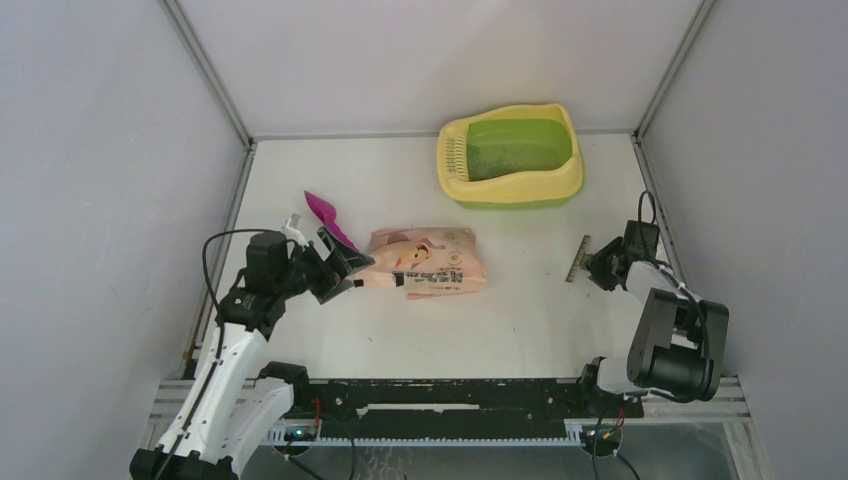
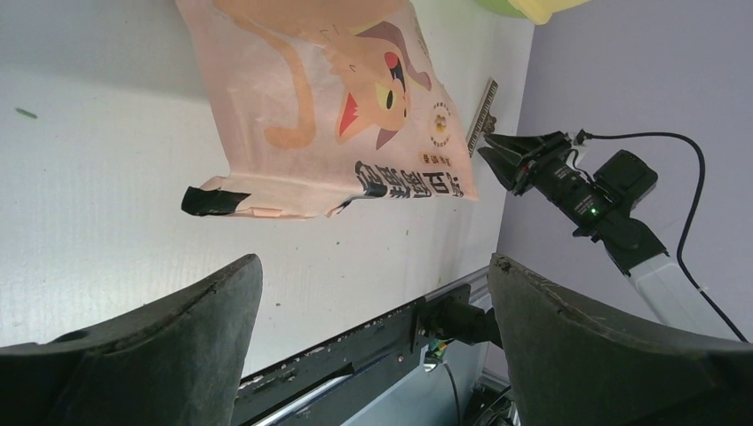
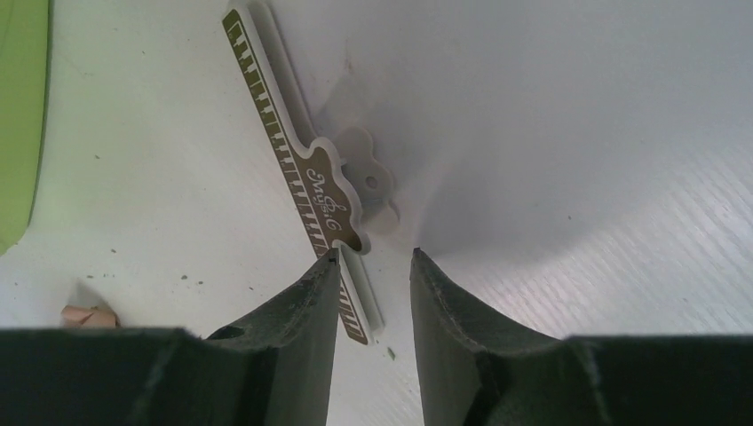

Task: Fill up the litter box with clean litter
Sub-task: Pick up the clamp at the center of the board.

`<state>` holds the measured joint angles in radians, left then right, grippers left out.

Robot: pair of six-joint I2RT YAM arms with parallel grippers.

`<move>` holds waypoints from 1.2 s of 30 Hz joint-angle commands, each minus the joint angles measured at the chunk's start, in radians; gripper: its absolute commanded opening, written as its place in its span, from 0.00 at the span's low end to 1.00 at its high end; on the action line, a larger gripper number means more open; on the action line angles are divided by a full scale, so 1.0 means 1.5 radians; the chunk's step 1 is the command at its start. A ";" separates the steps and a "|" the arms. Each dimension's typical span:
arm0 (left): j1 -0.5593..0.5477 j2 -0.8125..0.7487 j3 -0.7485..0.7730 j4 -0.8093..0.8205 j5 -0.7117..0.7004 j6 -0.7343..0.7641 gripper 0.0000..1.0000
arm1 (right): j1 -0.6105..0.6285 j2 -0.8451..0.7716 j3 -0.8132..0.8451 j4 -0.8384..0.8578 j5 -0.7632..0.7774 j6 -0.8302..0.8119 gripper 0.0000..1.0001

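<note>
The litter box [image 1: 510, 155] stands at the back right, with a pale yellow rim, a green basin and a slotted grille at its left end. Dark specks of litter [image 1: 520, 152] dot the basin floor. A peach-pink printed bag [image 1: 425, 262] lies flat in the middle of the table. My left gripper [image 1: 345, 268] hovers at the bag's left end, open and holding nothing [image 2: 373, 262]. My right gripper [image 3: 373, 256] is low over the table at the right, its jaws partly open around the near end of a brown-and-white bag clip [image 3: 302, 177], with a gap beside the right finger.
A magenta scoop [image 1: 328, 218] lies behind the left gripper. The side walls stand close to both arms. The black base rail [image 1: 450, 395] runs along the near edge. Stray granules [image 3: 186, 278] lie on the table near the clip.
</note>
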<state>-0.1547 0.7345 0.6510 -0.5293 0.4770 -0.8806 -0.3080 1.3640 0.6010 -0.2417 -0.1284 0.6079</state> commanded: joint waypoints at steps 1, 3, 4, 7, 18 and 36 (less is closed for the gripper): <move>0.003 0.003 0.004 0.040 0.019 0.017 1.00 | -0.003 0.018 0.023 0.060 -0.029 -0.017 0.42; 0.004 0.006 0.002 0.044 0.020 0.016 1.00 | -0.003 0.023 0.025 0.062 -0.028 -0.017 0.42; 0.004 0.007 0.001 0.048 0.022 0.015 1.00 | -0.003 0.025 0.026 0.063 -0.027 -0.017 0.41; 0.004 0.011 -0.002 0.053 0.025 0.012 1.00 | -0.003 0.028 0.034 0.058 -0.020 -0.023 0.41; 0.004 0.012 -0.020 0.070 0.038 0.002 1.00 | -0.003 0.035 0.053 0.053 -0.007 -0.030 0.34; 0.004 -0.011 -0.024 0.070 0.063 -0.006 1.00 | 0.016 0.029 0.061 0.078 -0.050 -0.035 0.13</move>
<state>-0.1547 0.7563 0.6342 -0.4469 0.5312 -0.8864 -0.3031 1.4620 0.6647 -0.1482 -0.1829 0.5777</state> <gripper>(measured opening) 0.996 0.172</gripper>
